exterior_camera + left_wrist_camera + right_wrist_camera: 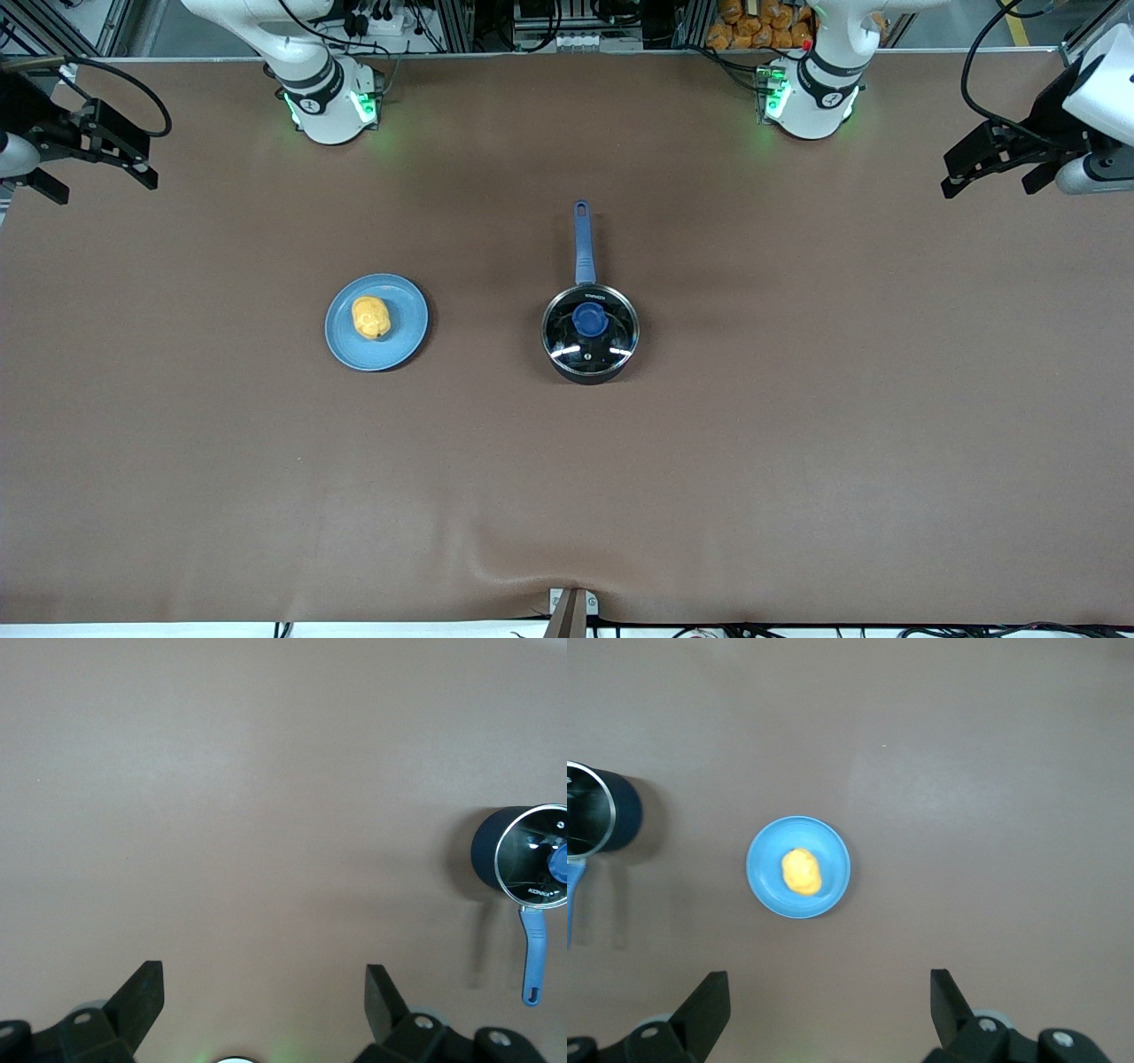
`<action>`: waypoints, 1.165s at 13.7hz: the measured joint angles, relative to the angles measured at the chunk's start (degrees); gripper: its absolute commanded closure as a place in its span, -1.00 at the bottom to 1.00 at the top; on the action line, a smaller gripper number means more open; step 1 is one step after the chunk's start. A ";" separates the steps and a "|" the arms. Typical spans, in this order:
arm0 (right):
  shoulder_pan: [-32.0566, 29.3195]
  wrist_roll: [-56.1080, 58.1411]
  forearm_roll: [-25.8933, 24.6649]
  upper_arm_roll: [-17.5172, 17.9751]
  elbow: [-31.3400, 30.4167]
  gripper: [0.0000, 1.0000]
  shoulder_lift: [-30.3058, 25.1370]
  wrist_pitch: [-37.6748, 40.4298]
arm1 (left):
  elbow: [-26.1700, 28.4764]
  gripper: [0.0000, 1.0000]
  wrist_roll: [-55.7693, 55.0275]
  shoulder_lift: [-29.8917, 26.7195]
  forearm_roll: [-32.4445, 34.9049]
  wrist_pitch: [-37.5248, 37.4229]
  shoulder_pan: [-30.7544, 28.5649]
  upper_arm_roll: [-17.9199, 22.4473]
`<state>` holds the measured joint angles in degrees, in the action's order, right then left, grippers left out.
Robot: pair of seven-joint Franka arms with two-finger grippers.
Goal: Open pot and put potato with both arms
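Pot (590,334) mid-table, lid (590,330) on; potato (370,317) on plate (403,341) beside it. Left gripper (986,166) and right gripper (84,164) — fingers apart, empty, parked over the table's ends. Step: none begun — lid's knob (590,318) likely first.

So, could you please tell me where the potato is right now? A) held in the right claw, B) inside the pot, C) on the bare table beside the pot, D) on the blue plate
D: the potato rests on the blue plate, while the pot is lidded.
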<state>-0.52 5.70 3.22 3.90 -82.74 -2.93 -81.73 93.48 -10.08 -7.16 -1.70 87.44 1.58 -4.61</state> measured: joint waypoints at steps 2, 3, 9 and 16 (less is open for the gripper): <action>-0.09 0.00 2.01 -1.37 -0.14 -1.00 0.00 0.24 | 0.00 -1.00 0.00 0.02 0.35 0.00 -0.07 0.01; -0.11 0.00 2.44 -1.87 -0.27 -1.00 0.00 0.41 | -0.01 -1.00 0.00 0.03 0.51 0.00 -0.11 0.03; -0.11 0.03 2.49 -2.11 -0.44 -1.00 0.00 0.91 | -0.04 -1.00 0.00 0.05 0.99 -0.11 -0.27 0.23; -0.11 0.07 2.49 -2.11 -0.85 -1.00 0.01 1.04 | -0.03 -1.00 0.13 0.17 0.99 -2.70 -0.22 0.21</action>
<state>-0.63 5.77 5.71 1.79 -83.59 -2.92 -80.69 93.45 -9.94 -6.99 -0.71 84.75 1.36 -4.40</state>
